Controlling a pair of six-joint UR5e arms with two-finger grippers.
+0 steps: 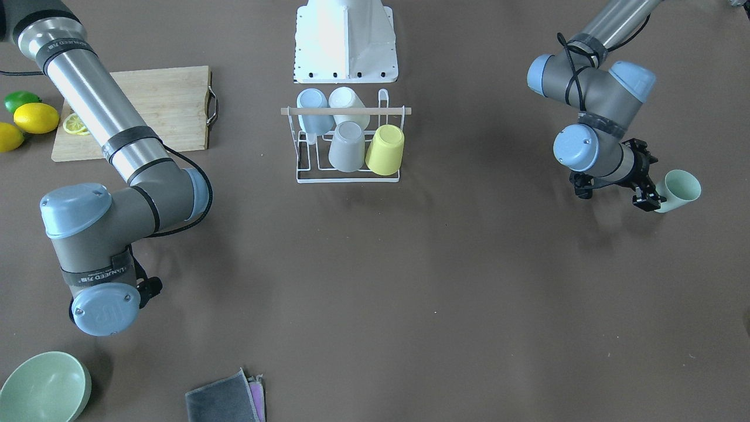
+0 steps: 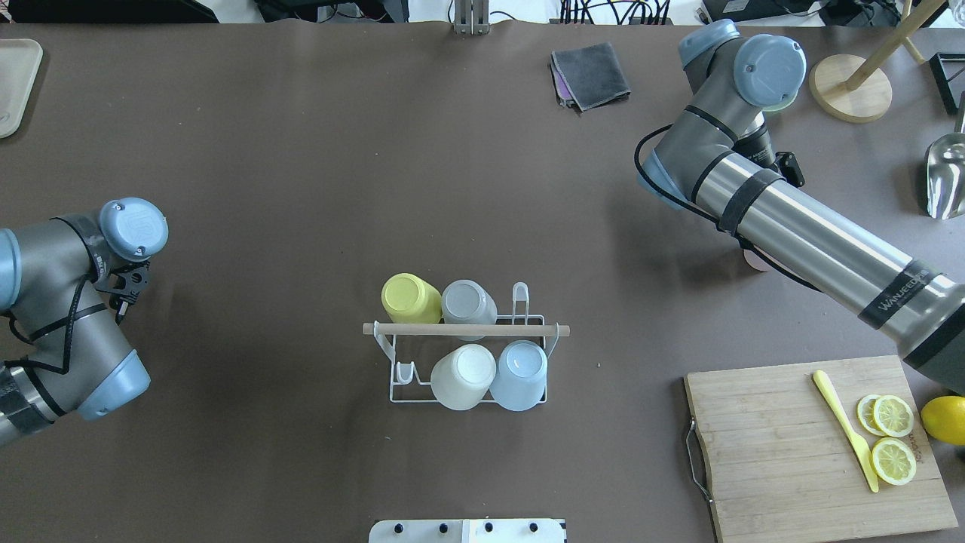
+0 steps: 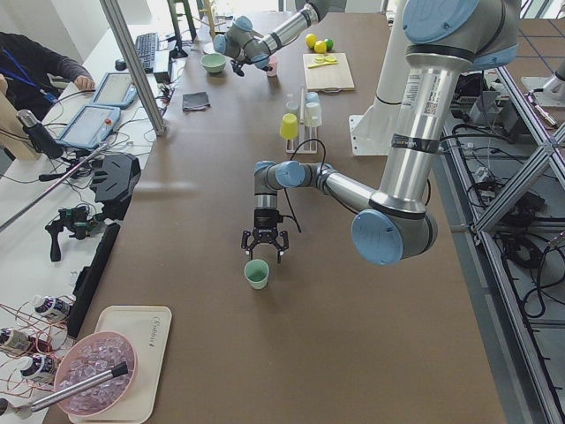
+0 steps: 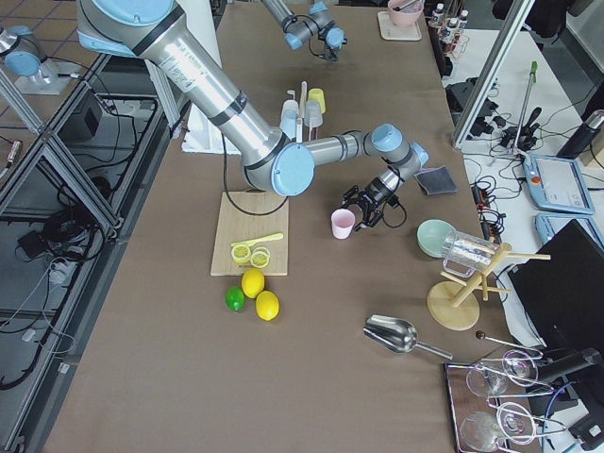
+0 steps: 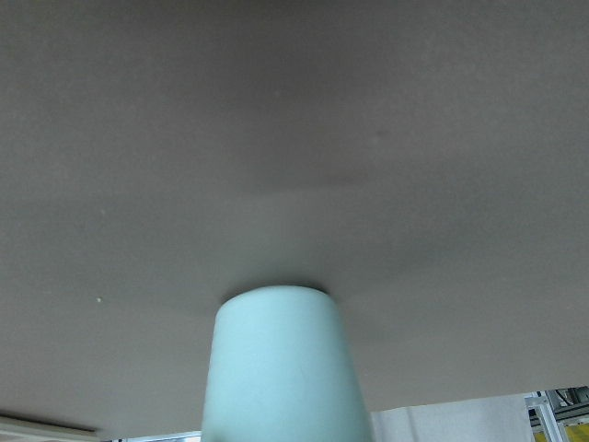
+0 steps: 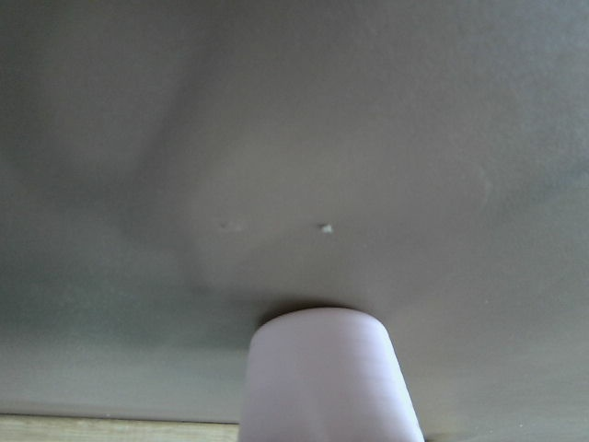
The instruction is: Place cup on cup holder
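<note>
Closing on the mint-green cup looks like the step in hand. It stands upright and mouth-up on the brown surface towards the robot's left end, with the left gripper right beside it. That gripper is open, not pressed onto the wall but only next to it. A sound grasp would pinch the wall firmly enough that the cup can be turned mouth-down without slipping.

Further on, the cup holder sits mid-surface with four inverted cups on it. A bare prong at its robot-side left corner suits this arm, if the cup comes down from above and clear of the wooden rod. The surface between cup and holder is wide and bare.

Farthest off, the right gripper is by a pink cup, and it is open too. The second bare prong faces that side, and the cutting board lies off the direct line.
</note>
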